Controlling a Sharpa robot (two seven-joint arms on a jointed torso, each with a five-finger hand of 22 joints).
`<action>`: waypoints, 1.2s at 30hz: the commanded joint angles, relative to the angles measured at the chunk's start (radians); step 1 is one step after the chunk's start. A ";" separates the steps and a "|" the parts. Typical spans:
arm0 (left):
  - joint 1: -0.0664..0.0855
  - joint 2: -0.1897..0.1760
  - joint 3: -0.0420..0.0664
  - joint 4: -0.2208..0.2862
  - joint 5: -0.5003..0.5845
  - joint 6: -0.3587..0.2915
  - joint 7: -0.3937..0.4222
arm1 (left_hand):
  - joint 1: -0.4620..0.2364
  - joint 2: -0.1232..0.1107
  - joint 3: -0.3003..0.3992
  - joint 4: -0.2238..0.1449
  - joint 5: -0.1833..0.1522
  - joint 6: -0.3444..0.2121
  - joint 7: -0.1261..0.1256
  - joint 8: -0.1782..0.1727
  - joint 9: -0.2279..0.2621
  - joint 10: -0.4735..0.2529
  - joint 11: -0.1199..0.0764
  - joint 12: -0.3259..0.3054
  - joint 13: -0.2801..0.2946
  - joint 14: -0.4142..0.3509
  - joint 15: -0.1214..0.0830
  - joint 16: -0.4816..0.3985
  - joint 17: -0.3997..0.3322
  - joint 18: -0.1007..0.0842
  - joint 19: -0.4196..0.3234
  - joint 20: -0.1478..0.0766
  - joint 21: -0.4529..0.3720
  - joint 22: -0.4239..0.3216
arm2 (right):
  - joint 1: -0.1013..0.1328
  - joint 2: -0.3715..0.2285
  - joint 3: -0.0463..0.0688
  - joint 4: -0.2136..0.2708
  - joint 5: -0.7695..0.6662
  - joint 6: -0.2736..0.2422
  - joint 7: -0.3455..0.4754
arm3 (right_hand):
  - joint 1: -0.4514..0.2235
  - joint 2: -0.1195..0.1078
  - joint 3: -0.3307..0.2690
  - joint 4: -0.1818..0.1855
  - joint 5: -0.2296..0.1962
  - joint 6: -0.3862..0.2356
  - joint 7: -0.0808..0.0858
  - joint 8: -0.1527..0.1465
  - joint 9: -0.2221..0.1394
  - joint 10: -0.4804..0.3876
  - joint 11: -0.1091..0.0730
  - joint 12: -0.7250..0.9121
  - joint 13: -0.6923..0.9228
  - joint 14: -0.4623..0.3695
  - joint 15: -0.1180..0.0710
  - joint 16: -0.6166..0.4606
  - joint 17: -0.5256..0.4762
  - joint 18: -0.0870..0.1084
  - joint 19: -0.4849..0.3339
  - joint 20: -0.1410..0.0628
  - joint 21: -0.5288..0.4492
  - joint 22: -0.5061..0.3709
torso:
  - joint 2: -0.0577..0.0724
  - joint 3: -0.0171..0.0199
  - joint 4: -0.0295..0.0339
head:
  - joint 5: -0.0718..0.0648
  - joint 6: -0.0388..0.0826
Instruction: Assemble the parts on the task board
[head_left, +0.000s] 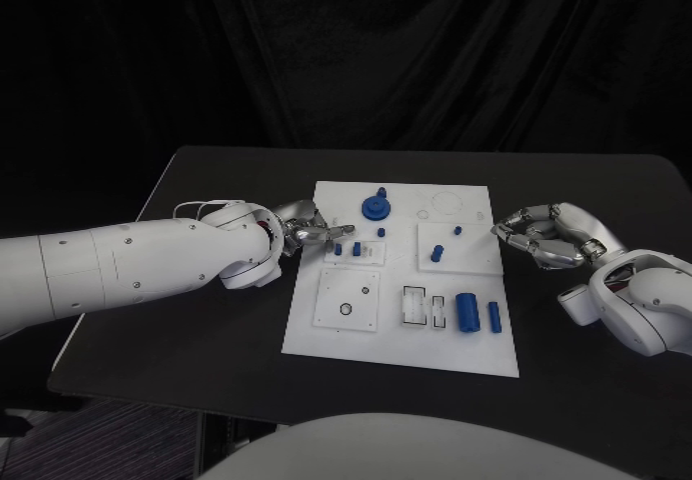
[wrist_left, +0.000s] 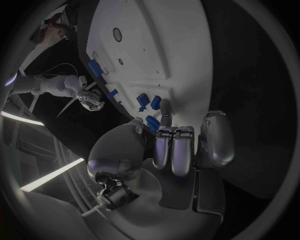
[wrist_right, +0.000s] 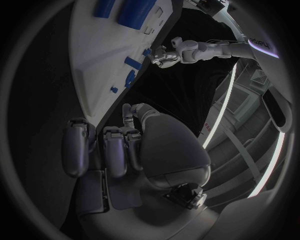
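Item one: the white task board is lying in the middle of your black worktop. Item two: blue parts are sitting on it, a round geared piece at the far side, a fat cylinder and a slimmer one near the right edge. Item three: your left hand is reaching over the board's left edge, holding nothing in its fingertips. Item four: your right hand is hovering just off the board's right edge, fingers curled in and holding nothing.
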 joint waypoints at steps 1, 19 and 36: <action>-0.002 -0.005 0.001 0.004 -0.004 -0.141 0.135 | -0.002 0.019 -0.040 -0.001 -0.008 -0.009 -0.004 0.035 0.045 0.106 0.002 0.004 0.263 0.106 0.002 0.003 0.264 -0.006 0.035 0.006 0.027 0.181 | -0.002 -0.002 0.001 0.002 -0.001 0.004 -0.011 | -0.005 -0.003 0.008 0.000 0.005 -0.008 -0.001 0.005 -0.002 0.104 0.003 0.003 0.263 0.105 -0.001 0.003 0.263 -0.005 0.003 0.000 -0.005 0.198 | 0.000 -0.0001 0.0005 | -0.003 0.000; 0.054 -0.020 0.002 0.016 -0.007 -0.103 0.299 | 0.353 0.020 -0.166 -0.073 -0.005 -0.235 0.077 -0.007 0.088 -0.021 0.091 -0.133 0.210 0.004 0.088 -0.121 0.174 0.044 -0.186 0.072 -0.318 0.099 | -0.001 -0.011 0.001 0.008 0.003 -0.008 -0.002 | -0.007 -0.004 0.009 -0.002 0.005 -0.007 -0.001 0.006 -0.002 0.104 0.003 0.003 0.263 0.105 -0.001 0.003 0.263 -0.006 0.004 0.000 -0.004 0.198 | 0.000 -0.0002 0.0002 | -0.017 0.000; 0.075 0.126 0.001 -0.168 -0.283 0.015 0.598 | 0.755 -0.118 0.107 -0.143 0.134 -0.322 0.023 -0.067 -0.479 -0.759 0.096 -1.267 -0.707 -0.223 0.069 -0.618 -0.421 0.021 -0.092 0.073 -0.088 0.146 | -0.001 -0.011 0.001 0.017 0.008 -0.011 0.011 | -0.010 -0.008 0.008 -0.003 0.005 -0.006 -0.001 0.009 -0.002 0.104 0.003 0.003 0.263 0.105 -0.001 0.003 0.263 -0.006 0.006 0.000 -0.001 0.199 | 0.002 0.0013 -0.0003 | -0.035 0.043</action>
